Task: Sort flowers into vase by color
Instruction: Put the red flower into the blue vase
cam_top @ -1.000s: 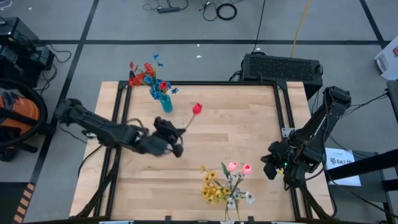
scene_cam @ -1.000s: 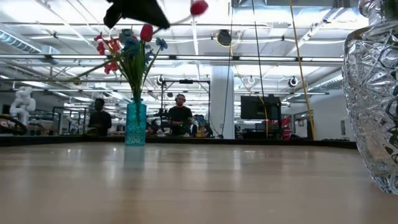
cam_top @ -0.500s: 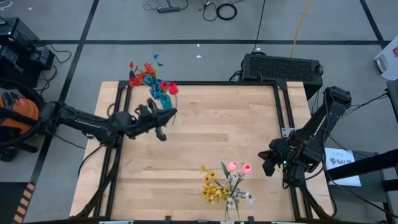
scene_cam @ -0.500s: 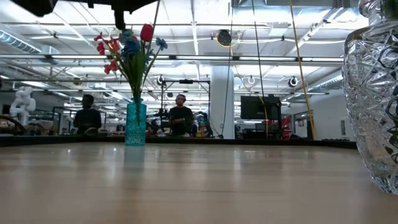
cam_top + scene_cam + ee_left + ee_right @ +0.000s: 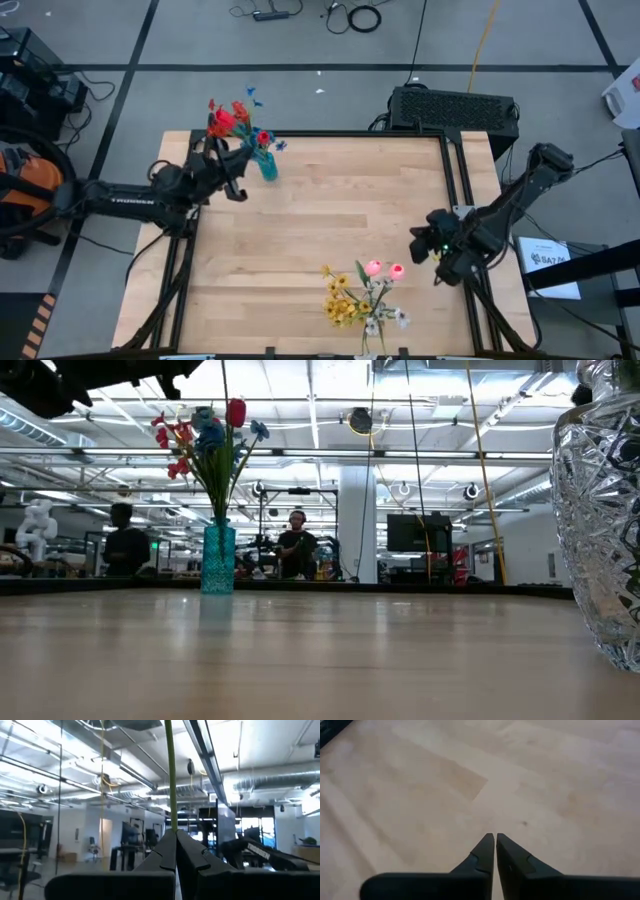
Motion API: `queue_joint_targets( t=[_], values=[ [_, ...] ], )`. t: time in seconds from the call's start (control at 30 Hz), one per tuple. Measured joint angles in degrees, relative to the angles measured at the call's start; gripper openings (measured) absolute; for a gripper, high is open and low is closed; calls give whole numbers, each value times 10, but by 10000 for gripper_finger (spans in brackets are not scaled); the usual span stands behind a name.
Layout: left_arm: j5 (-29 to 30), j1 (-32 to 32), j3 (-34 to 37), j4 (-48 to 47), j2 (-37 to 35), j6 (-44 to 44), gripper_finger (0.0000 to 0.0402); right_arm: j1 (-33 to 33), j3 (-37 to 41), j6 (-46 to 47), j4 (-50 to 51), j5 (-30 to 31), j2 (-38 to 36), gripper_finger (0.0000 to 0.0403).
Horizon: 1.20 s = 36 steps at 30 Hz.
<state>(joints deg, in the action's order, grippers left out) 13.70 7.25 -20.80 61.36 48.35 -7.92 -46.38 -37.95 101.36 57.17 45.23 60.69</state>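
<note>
**Wood lies bare across the middle; a green stem sits pinched at the far-left corner**

Wood of the tabletop (image 5: 330, 220) shows bare through its whole centre, giving us wide room between the two clusters of flowers. We see the teal vase (image 5: 267, 167) upright near the far-left corner, close to the black frame edge, with red and blue flowers (image 5: 232, 118) spraying out above it and past the tabletop's far edge. At the near edge stands a second bunch (image 5: 365, 298) of yellow, pink and white blooms, in a cut-glass vase (image 5: 600, 510) (it looms large at the low view's side).

Our left gripper (image 5: 228, 165) hovers just beside the teal vase, its fingers (image 5: 165, 851) pressed together on a thin green stem (image 5: 170, 775) that rises straight up between them. Our right gripper (image 5: 428, 240) hangs low over bare wood near the right edge, well apart from both bunches, fingers (image 5: 482, 852) nearly touching and holding nothing.
</note>
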Motion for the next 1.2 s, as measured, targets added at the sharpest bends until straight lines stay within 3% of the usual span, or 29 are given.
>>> queue_joint_targets(
  t=[0.23, 0.37, 0.47, 0.67, 0.83, 1.03, 1.2],
  values=[
    [-2, 29, 0, -2, -18, 4, 0, 85, 0, 0, 0, 0, 0, 3],
    [-2, 29, -2, -4, -18, 69, 0, 127, 0, -29, 1, -8, 0, 1],
    [-6, 28, -17, -5, -21, 116, 0, 164, 0, -66, 0, -47, -6, 1],
    [-45, 28, -73, -46, -40, 117, 0, 251, 0, -242, -45, -151, -50, 0],
    [-39, 28, -156, -183, -50, 45, 0, 331, 13, -383, -88, -194, -97, 0],
    [7, 28, -270, -315, -51, -34, 0, 407, 98, -473, -231, -284, -135, 0],
    [49, 28, -291, -346, -51, -57, 0, 435, 166, -490, -397, -323, -128, 0]
  ],
)
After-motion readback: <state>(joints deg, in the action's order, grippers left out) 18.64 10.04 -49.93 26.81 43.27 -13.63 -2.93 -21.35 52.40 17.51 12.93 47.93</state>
